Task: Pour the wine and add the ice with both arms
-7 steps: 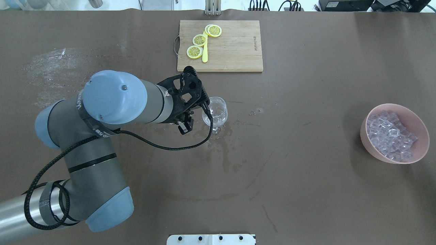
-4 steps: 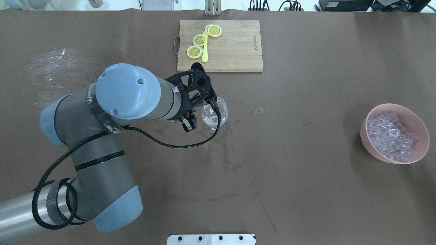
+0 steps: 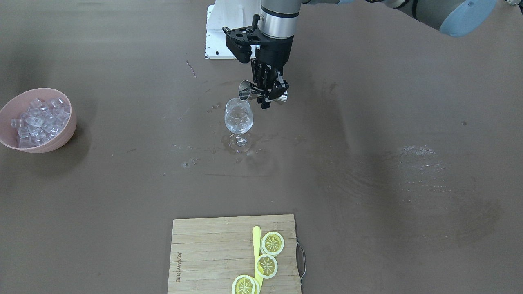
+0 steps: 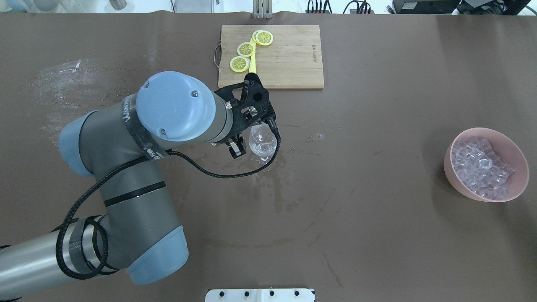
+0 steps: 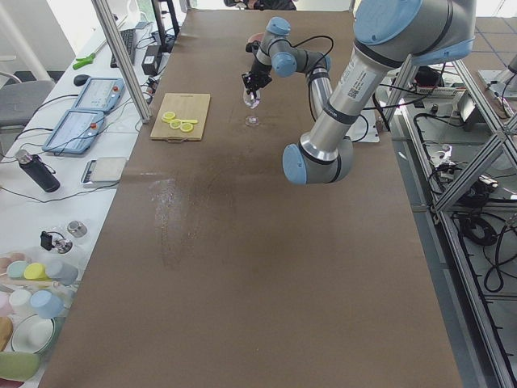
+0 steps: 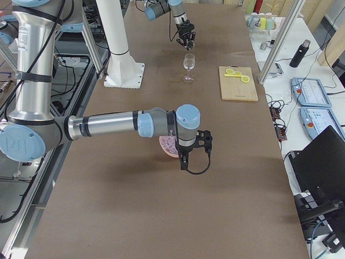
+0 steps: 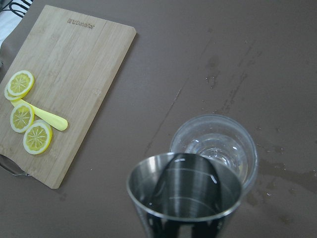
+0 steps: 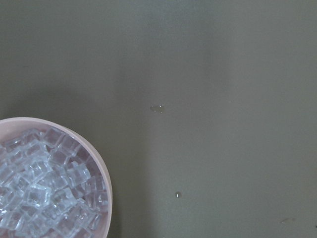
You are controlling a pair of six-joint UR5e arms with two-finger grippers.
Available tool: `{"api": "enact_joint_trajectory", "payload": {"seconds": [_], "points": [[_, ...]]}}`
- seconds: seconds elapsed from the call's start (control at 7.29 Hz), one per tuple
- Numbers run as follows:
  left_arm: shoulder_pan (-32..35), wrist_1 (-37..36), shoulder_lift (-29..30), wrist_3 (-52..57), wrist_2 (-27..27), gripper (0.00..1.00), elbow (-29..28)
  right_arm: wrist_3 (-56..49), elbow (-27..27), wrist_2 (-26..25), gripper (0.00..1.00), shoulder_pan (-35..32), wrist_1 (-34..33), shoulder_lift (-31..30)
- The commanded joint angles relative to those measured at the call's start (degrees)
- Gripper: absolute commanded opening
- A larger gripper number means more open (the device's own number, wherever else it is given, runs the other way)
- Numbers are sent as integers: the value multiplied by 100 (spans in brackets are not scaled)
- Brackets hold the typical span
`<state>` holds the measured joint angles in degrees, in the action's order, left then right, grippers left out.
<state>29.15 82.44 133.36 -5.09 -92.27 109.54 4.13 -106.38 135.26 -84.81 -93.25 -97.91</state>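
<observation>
The left pincer (image 3: 267, 94) is clamped on the waist of a double-ended stainless-steel measuring cup (image 3: 245, 90). The cup is tipped on its side, its mouth just above the rim of a clear stemmed wine glass (image 3: 238, 116) that stands upright on the brown counter (image 4: 377, 235). Seen from overhead, the small clear ice cubes (image 4: 482, 167) lie piled in a round pink bowl (image 4: 519, 184), well apart at the glass's 3 o'clock. A bamboo cutting board (image 4: 289, 58) with yellow lemon slices (image 4: 239, 63) lies at its 12 o'clock. The right pincer (image 6: 184, 162) hangs near the bowl; I cannot tell whether it is wide or narrow.
</observation>
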Motion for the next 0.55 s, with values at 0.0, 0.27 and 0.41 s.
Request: {"api": "enact_joint_trajectory", "payload": {"seconds": [0.0,0.27,0.41], "points": [[-6,-193,67,17,69,0,-55,0,3,0,100,0,0,0],[-49,-333,93,26,385,0,-90,0,21,0,100,0,0,0],[-93,-377,93,26,455,0,-90,-9,47,9,100,0,0,0]]}}
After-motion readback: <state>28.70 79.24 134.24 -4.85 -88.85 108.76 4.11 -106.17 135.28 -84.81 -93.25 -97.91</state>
